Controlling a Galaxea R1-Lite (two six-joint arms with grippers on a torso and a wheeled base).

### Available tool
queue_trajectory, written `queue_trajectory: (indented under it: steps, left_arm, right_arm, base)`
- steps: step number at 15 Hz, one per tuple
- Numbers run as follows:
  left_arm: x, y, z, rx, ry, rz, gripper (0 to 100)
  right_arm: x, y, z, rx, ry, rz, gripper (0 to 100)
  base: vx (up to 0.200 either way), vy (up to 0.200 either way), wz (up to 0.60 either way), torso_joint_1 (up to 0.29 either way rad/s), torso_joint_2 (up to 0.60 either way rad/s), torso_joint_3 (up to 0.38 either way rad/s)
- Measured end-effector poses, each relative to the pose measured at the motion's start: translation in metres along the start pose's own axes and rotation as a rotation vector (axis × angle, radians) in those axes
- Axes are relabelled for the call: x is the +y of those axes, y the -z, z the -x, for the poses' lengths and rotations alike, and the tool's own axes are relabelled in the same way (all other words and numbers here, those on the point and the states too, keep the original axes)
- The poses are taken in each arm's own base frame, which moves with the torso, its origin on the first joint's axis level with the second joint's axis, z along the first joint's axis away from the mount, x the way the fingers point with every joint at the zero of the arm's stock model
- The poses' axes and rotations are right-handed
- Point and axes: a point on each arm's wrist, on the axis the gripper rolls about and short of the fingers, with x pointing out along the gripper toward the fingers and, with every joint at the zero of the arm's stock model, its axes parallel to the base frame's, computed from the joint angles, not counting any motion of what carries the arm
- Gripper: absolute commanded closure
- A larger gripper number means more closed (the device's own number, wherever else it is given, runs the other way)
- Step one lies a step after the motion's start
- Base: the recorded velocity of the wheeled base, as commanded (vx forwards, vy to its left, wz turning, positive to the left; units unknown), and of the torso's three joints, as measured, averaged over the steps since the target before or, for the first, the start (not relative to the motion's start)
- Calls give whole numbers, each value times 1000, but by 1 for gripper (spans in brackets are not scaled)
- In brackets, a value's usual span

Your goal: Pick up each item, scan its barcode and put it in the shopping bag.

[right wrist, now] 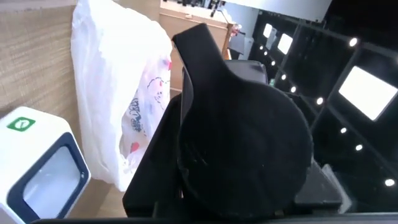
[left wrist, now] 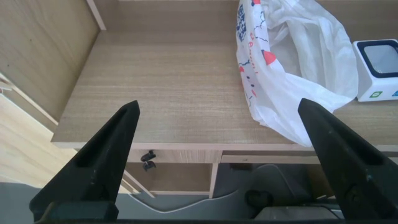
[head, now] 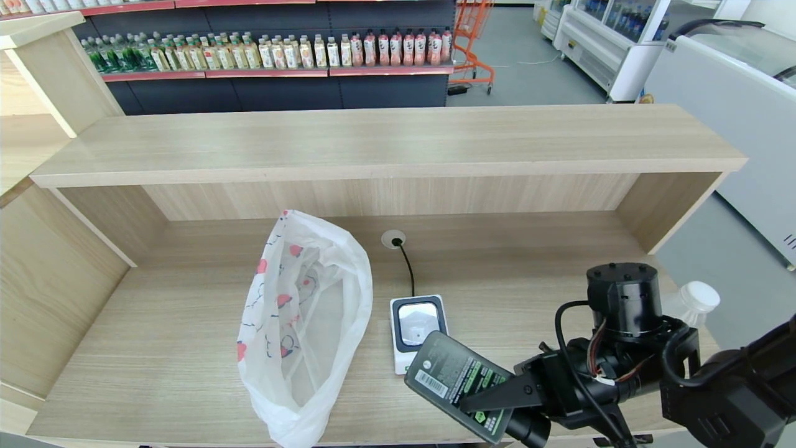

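- While the dark flat pouch with green print and a white barcode label (head: pixel 451 373) hangs clamped between my right fingers (head: pixel 497 392), I judge the scanning step to be in hand; this item is not yet bagged.
- The pouch sits in the air just over the near right corner of the small white box scanner with a dark glass window (head: pixel 418 323), above the pale wooden tabletop (head: pixel 155 348).
- Its barcode label faces up toward the head camera, not down at the glass, so the next move calls for rolling the wrist until the label looks at the window.
- After that, I would need to carry the pouch leftward to the white plastic shopping bag printed with red hearts (head: pixel 305 323), which lies just beside the scanner with its mouth gaping.
- The bag looks limp, so I expect the drop must be aimed well inside the opening.
- My left fingers (left wrist: pixel 102 158) are spread wide and hold nothing, hovering off the tabletop's near edge.
- A white-capped pale bottle (head: pixel 693 302) stands partly hidden behind my right arm, likely another item awaiting its turn.
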Motion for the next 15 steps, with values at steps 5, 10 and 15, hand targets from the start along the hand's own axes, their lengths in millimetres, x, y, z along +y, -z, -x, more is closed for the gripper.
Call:
queue_trajectory:
  steps: [5, 10, 15]
  left_arm:
    - [0, 0, 0, 0, 0, 0, 0]
    - [0, 0, 0, 0, 0, 0, 0]
    - [0, 0, 0, 0, 0, 0, 0]
  right_arm:
    - [-64, 24, 50, 325, -22, -449, 100]
    - [-111, -11, 147, 1314, 248, -1210, 100]
    - [-113, -27, 128, 1164, 853, -2123, 100]
  base:
    - [0, 0, 0, 0, 0, 0]
    - [0, 0, 0, 0, 0, 0]
    - [0, 0, 0, 0, 0, 0]
